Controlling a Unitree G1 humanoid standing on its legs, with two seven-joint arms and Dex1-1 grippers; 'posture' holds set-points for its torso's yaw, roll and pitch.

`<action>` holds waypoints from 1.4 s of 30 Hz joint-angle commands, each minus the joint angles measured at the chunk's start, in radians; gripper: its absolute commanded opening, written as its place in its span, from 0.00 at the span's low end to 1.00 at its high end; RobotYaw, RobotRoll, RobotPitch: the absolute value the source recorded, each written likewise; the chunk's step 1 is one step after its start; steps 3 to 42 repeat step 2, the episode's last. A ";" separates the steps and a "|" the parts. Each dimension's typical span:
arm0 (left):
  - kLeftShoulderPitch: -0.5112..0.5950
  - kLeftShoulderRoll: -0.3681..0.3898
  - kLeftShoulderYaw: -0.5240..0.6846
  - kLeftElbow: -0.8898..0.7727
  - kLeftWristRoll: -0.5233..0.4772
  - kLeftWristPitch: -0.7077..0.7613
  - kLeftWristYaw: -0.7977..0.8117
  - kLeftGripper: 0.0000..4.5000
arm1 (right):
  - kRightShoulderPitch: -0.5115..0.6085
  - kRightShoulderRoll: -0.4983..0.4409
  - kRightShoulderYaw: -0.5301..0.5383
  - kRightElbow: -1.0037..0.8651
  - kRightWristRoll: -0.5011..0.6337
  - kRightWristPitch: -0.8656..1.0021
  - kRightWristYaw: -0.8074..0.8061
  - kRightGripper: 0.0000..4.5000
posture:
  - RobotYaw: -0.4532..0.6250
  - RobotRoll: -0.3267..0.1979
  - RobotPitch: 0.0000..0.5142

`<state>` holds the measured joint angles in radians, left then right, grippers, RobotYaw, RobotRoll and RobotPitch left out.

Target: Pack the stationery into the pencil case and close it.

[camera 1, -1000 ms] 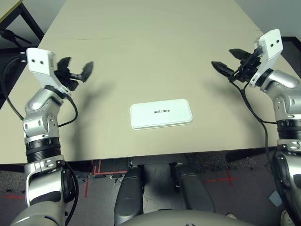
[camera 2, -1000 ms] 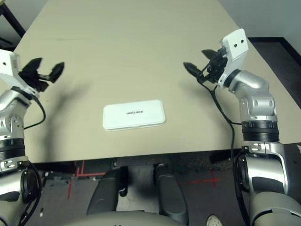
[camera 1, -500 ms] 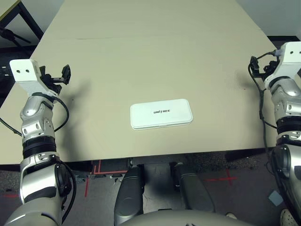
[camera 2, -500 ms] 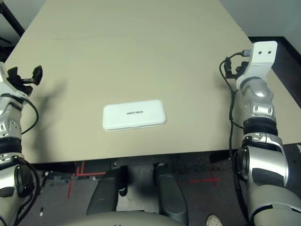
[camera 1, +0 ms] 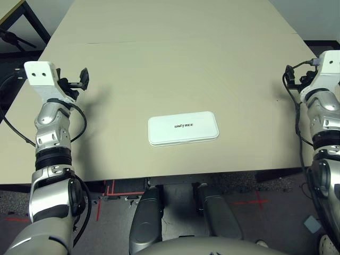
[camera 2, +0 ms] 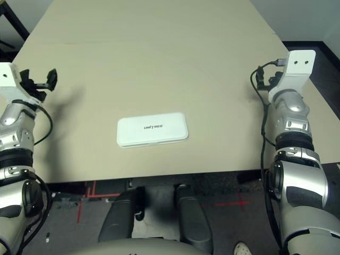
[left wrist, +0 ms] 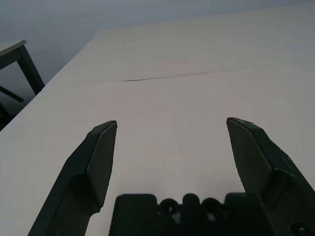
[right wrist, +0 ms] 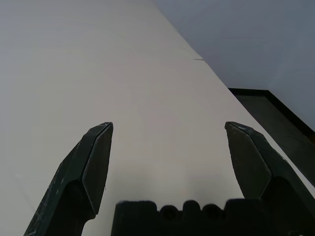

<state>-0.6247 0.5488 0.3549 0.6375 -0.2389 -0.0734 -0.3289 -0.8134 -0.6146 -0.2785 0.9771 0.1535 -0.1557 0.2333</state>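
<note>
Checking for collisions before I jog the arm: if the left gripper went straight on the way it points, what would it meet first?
Nothing, as far as shown. The left gripper, jaws open, points out over bare table; the pencil case lies off to its side. Depth is uncertain.

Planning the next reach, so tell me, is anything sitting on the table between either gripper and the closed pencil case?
Nothing visible. Bare table lies between the pencil case and both the left gripper and right gripper.
</note>
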 commanded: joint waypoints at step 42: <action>0.024 0.013 0.003 -0.029 -0.007 0.013 -0.014 0.99 | 0.002 0.003 0.001 0.000 -0.008 -0.009 0.003 1.00 | 0.33 0.62 0.45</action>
